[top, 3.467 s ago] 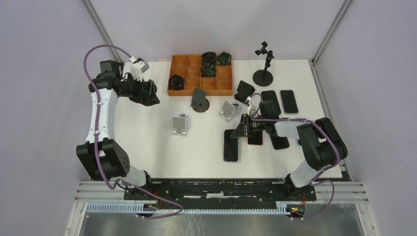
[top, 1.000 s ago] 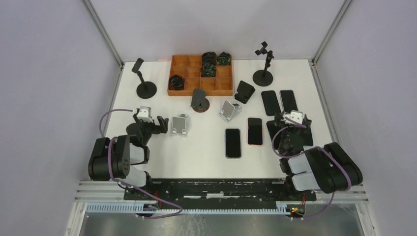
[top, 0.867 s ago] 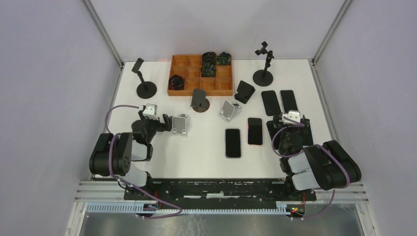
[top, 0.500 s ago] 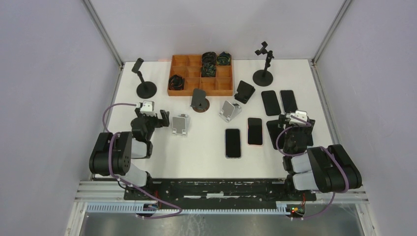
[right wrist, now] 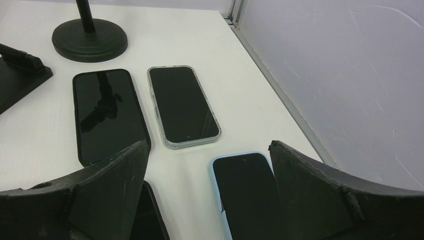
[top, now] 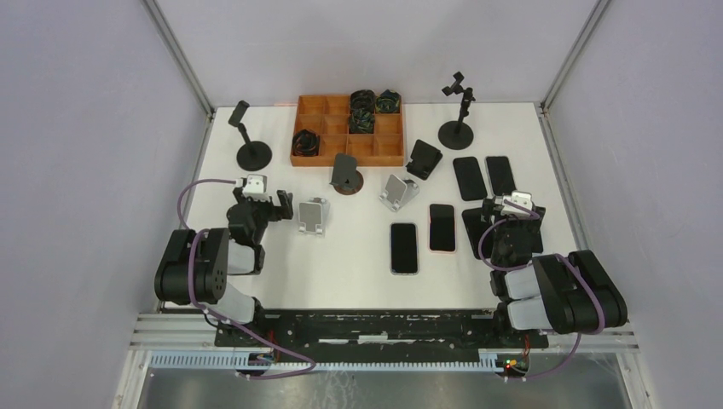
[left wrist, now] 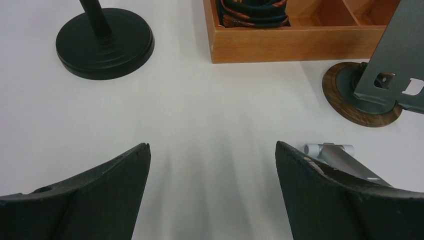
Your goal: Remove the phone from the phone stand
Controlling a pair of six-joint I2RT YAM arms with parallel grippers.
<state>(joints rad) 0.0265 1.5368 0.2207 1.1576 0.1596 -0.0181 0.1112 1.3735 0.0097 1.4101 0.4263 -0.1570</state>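
Top view: we find no phone resting on any stand. The phones lie flat on the table [top: 358, 281], e.g. the centre phone [top: 403, 248] and the neighbour phone [top: 442, 227], w/ more at the right. Both arms are folded near their bases. The left pincer [top: 262, 210] is just beside the silver stand [top: 313, 216], and the right pincer [top: 513, 215] hangs over dark phones. We judge the task is done.

Left wrist view: the left pincer is spread wide w/ nothing between. The silver stand is close to its right finger, and the grey stand [left wrist: 385, 75] and wooden tray [left wrist: 300, 47] lie beyond.

Right wrist view: the right pincer also gapes wide and holds nothing. The black phone [right wrist: 107, 115] and clear-case phone [right wrist: 182, 105] lie ahead. The blue-rimmed phone [right wrist: 247, 190] is partly hidden behind one finger.

Risks: this pincer is well above the table, so only lowering it could scratch or push the phones. A swing of the left arm to the right could knock over the silver stand.
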